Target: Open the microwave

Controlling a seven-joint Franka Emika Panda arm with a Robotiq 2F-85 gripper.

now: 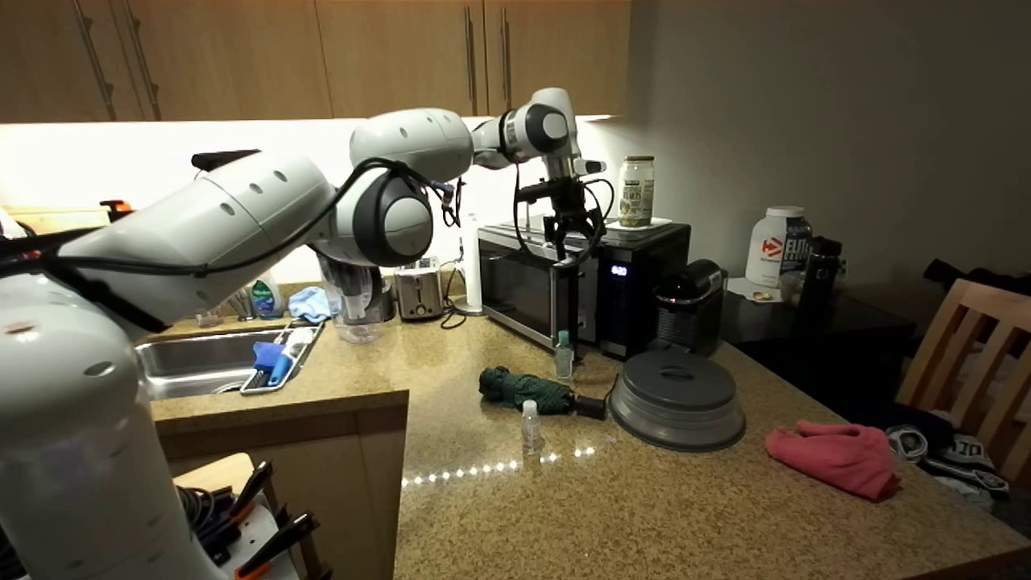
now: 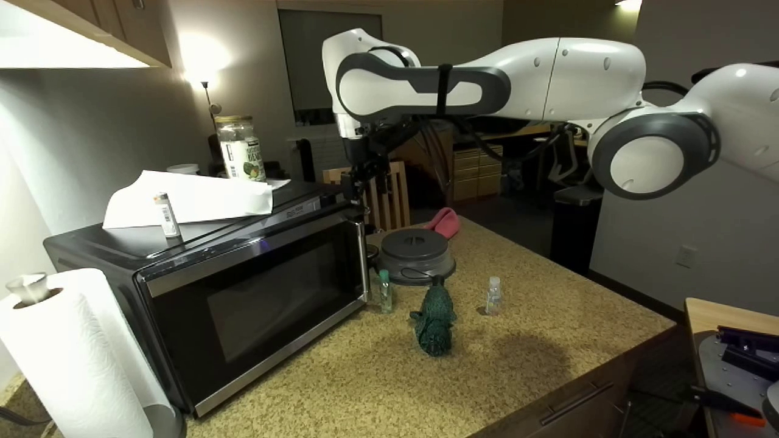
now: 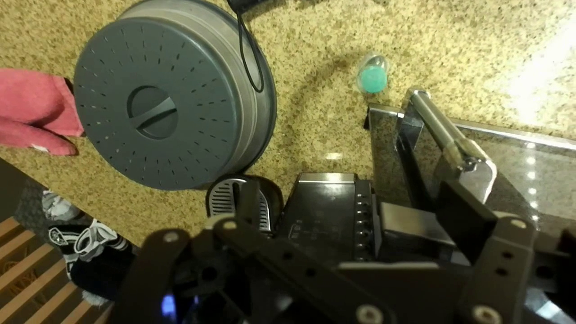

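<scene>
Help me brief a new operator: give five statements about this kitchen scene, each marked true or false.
1. The microwave door stands ajar. True.
2. The gripper is shut. False: the gripper is open.
3. A lidded glass jar stands on top of the microwave. True.
4. The green-capped bottle lies on its side. False: the green-capped bottle stands upright.
5. The pink cloth lies in the sink. False: the pink cloth lies on the counter.
</scene>
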